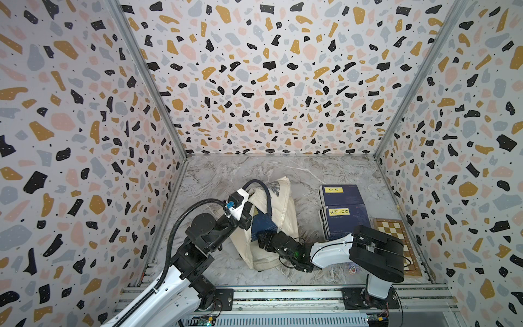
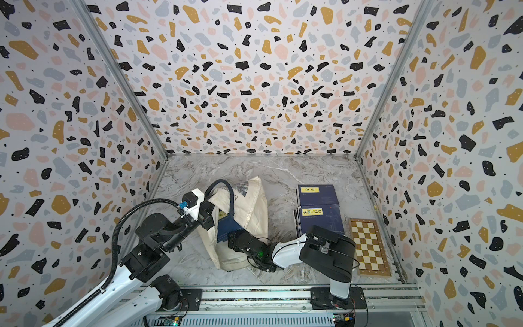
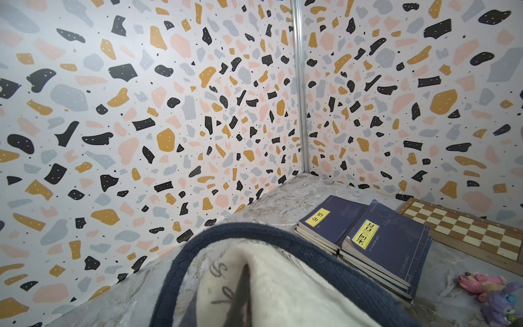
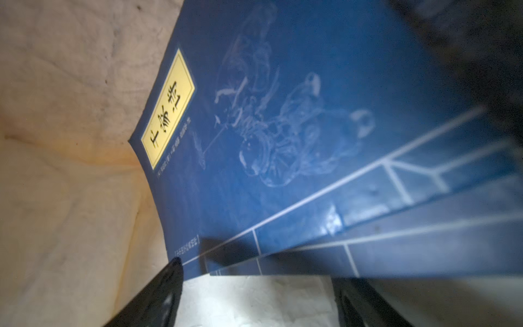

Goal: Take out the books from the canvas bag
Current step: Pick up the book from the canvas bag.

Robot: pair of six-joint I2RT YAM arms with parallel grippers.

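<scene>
Canvas bag (image 1: 278,203), rim clamped in the left gripper (image 1: 246,218), bares a navy book (image 1: 263,226) to the right gripper (image 1: 261,240) poised at 4 o'clock, jaws apart, though sagging cloth may snag the pull.

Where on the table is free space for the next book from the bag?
Free: the back strip of the marble table, behind the canvas bag and book stacks, and the lane between them. Crowded: the right side, with stacks beside the chessboard.

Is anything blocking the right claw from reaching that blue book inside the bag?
Nothing visible does. The left gripper holds up an edge of the canvas bag, so its mouth is open, and the right gripper, jaws open, sits at that mouth with the blue book directly ahead.
</scene>
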